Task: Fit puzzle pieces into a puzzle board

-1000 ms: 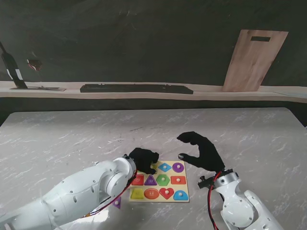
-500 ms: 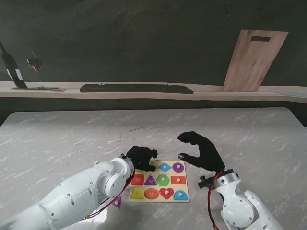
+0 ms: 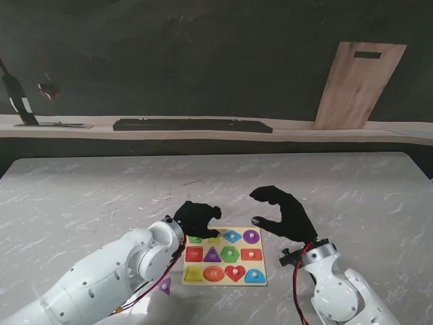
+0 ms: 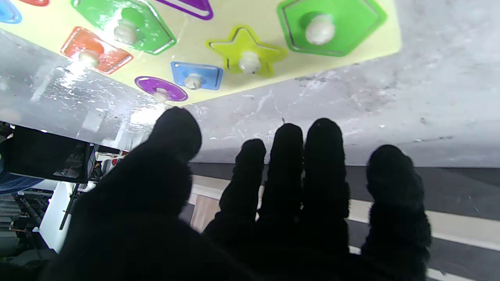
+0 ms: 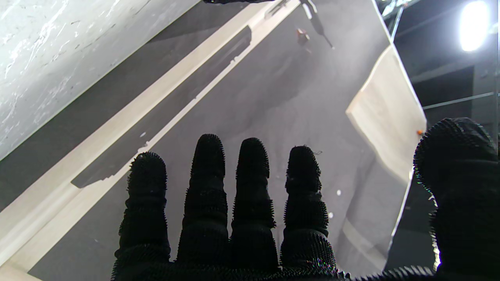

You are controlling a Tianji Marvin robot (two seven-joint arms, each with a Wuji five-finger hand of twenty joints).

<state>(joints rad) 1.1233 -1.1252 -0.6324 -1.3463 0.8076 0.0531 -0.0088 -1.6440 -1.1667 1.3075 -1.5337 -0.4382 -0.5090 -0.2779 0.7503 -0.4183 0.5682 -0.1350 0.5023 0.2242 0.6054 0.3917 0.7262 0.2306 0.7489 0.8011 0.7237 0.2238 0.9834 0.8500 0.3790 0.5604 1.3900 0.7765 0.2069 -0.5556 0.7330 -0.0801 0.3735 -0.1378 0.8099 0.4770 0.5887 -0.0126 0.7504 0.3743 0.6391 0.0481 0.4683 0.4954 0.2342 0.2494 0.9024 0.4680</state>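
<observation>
The yellow puzzle board lies on the marble table close in front of me, some of its slots filled with coloured knobbed pieces. My left hand hovers at the board's far left corner, fingers apart and empty. The left wrist view has the fingers spread past the board, beyond the green pentagon, the yellow star and the blue square. My right hand floats above the board's far right corner, curled open and holding nothing. One loose purple triangle lies on the table left of the board.
A shelf runs along the table's far edge with a long dark tray. A wooden cutting board leans on the dark wall at the right. My left forearm crosses the near left of the table.
My left hand has lifted off the board's far left corner, uncovering the green pentagon and star. The right hand has stayed put.
</observation>
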